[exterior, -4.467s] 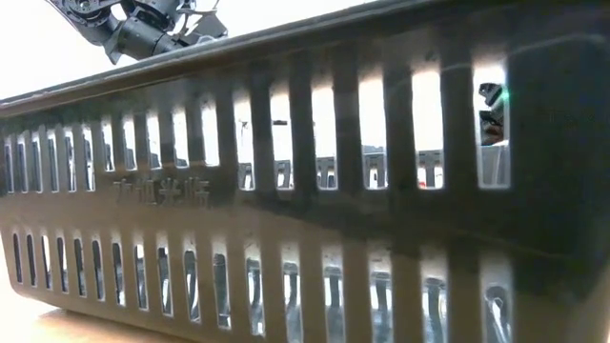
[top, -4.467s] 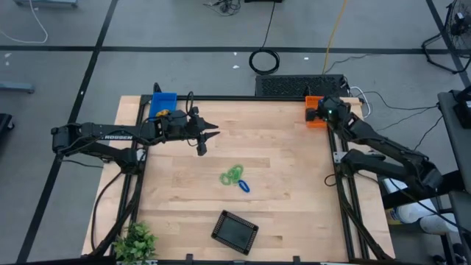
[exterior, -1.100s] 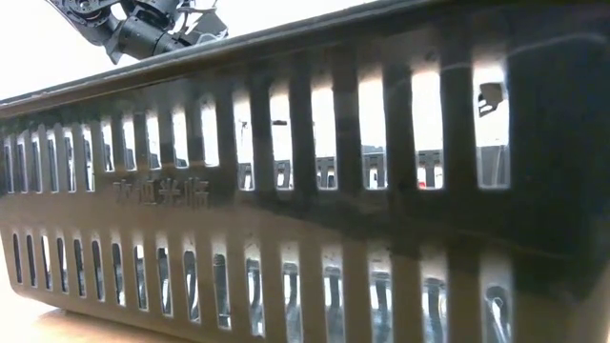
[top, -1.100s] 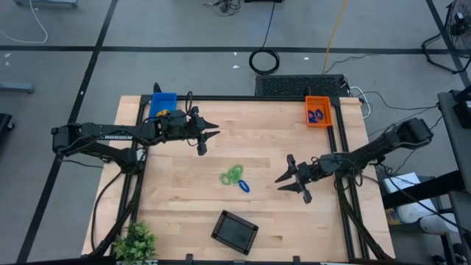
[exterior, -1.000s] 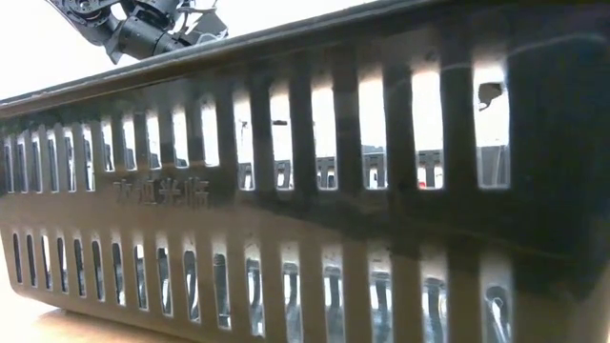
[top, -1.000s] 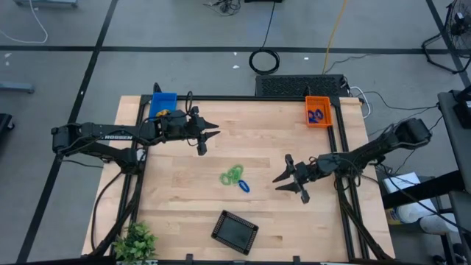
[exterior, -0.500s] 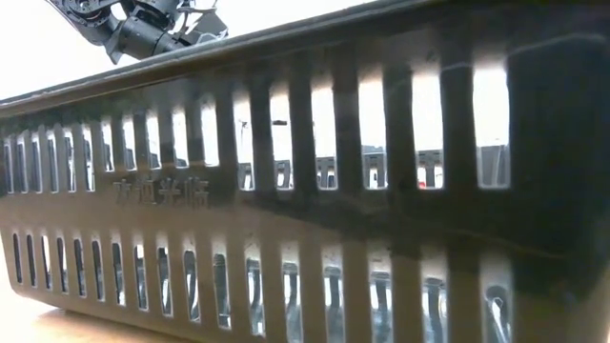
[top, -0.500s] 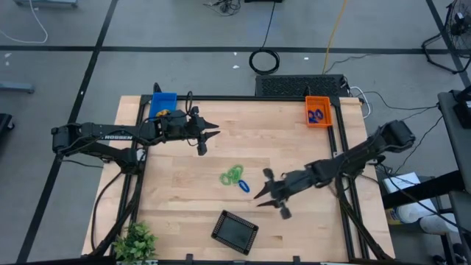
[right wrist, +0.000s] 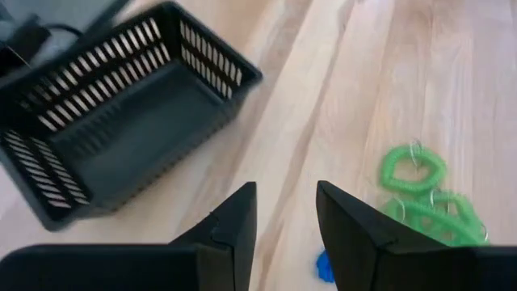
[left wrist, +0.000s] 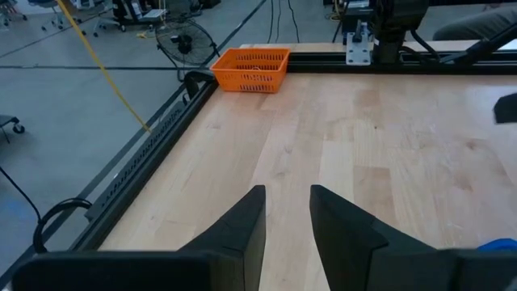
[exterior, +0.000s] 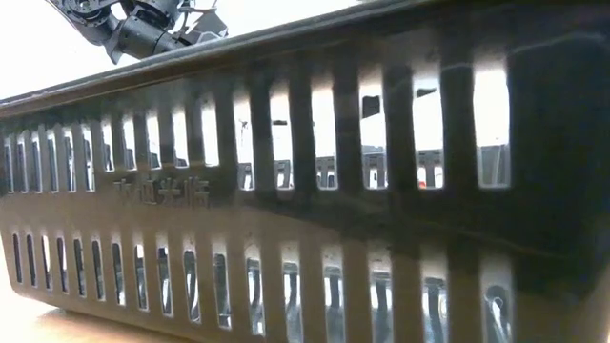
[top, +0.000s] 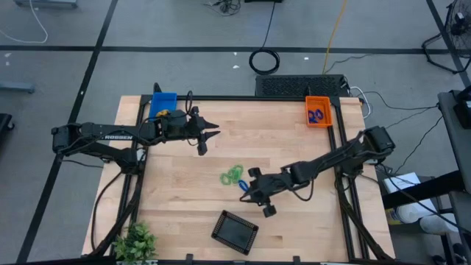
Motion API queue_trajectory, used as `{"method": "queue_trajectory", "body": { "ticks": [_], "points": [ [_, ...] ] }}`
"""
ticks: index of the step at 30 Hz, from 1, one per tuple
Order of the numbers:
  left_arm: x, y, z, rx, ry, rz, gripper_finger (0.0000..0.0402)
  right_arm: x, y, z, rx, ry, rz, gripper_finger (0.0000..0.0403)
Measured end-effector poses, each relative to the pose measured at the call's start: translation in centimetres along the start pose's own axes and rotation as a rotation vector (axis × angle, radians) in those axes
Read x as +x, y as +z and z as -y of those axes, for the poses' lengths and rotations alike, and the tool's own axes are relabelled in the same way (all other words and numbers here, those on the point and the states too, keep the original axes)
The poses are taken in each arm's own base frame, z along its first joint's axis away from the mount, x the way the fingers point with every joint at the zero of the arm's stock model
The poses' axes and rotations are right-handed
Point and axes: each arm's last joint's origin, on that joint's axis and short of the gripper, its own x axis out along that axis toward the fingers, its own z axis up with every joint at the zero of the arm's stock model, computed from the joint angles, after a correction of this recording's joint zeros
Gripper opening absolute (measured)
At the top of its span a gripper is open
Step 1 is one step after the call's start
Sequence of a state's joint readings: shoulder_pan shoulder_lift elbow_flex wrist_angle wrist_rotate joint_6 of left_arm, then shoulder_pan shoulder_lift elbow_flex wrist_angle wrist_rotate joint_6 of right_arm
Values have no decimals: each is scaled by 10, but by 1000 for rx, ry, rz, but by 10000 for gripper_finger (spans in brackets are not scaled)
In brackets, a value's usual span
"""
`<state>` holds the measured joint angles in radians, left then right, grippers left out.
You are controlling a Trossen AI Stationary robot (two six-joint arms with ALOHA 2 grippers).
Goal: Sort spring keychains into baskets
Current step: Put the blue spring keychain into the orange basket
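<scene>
In the high view two green spring keychains [top: 233,175] and a blue one [top: 243,186] lie on the table's middle. My right gripper [top: 255,194] is open, just right of the blue keychain. In the right wrist view, green coils [right wrist: 420,191] lie beyond its fingers and a bit of the blue keychain [right wrist: 325,265] shows low between them; my right gripper [right wrist: 284,196] touches nothing. The black basket [top: 235,230] sits near the near edge, the orange basket [top: 318,112] at the far right corner with blue coils inside, the blue basket [top: 163,103] at the far left. My left gripper [top: 208,141] waits, open, above the far left part of the table.
A green plant [top: 135,241] stands at the near left corner. The black basket's slotted wall [exterior: 286,210] fills the low view. The left wrist view shows the orange basket [left wrist: 252,69] across bare wood. Black frame rails run along the table's edges.
My right gripper has travelled from the table's right side toward the left and toward the near edge, ending beside the blue keychain. Its fingers have opened. The keychains and baskets have not moved.
</scene>
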<state>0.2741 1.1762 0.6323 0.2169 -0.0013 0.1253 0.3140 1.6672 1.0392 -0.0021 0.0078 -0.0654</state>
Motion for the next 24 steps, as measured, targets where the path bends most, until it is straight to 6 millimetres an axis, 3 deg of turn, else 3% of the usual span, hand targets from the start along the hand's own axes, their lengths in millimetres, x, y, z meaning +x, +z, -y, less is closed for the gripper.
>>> {"method": "queue_trajectory", "body": {
  "ticks": [13, 24],
  "points": [
    [0, 0, 0, 4, 1, 4, 108, 5, -8, 18, 20, -130, -58, 114],
    [0, 3, 0, 4, 4, 27, 108, 41, -39, 30, 44, -140, -199, 114]
  ]
}}
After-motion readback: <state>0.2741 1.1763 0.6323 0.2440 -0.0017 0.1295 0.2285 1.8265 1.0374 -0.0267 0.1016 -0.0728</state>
